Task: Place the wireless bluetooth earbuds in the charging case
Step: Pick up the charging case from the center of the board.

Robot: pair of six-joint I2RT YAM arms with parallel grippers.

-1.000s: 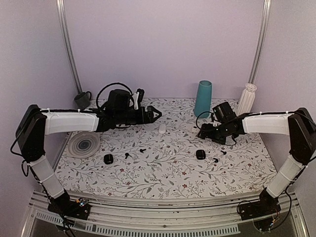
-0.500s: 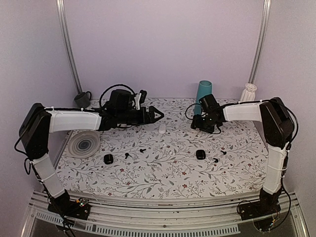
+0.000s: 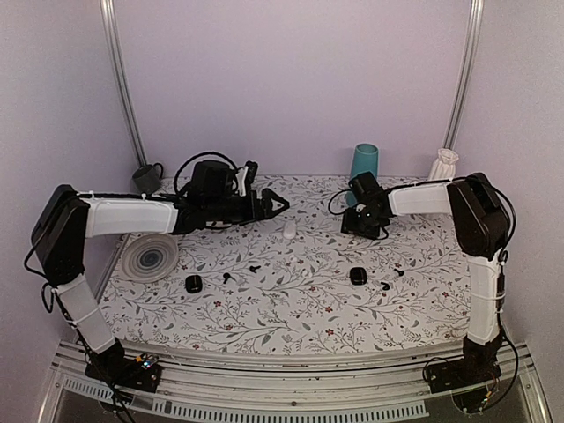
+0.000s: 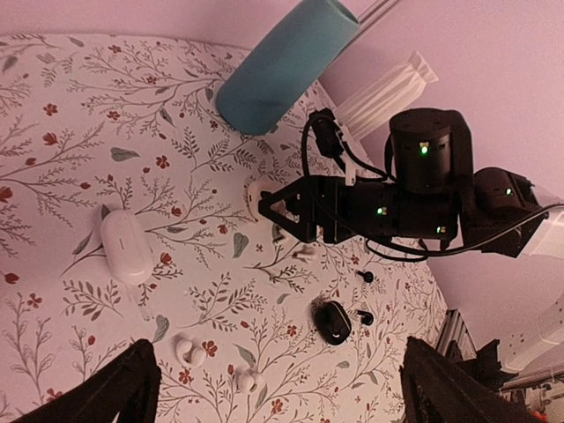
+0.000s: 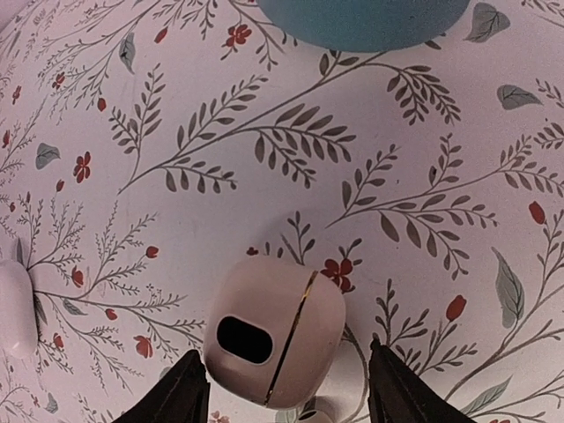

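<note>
My right gripper [image 5: 282, 351] is open, low over the table, with a closed white square charging case [image 5: 273, 339] between its fingers, not gripped; a white earbud [image 5: 317, 412] lies just beside it. My left gripper [image 4: 282, 397] is open and empty, held above the table [image 3: 264, 308]. Below it lie two white earbuds [image 4: 188, 350] and a white oval case [image 4: 123, 247]. A black case [image 3: 357, 276] has two black earbuds [image 3: 385, 285] near it. Another black case [image 3: 193, 283] sits at the left with two black earbuds [image 3: 227, 277] close by.
A teal cup [image 3: 362, 167] and a white ribbed vase [image 3: 443, 167] stand at the back right, the cup just behind my right gripper [image 3: 351, 222]. A grey spiral plate [image 3: 150, 258] and a dark mug [image 3: 147, 179] are at the left.
My right arm has swung left and toward the back, bringing its gripper down around the white square case. My left arm has hardly moved.
</note>
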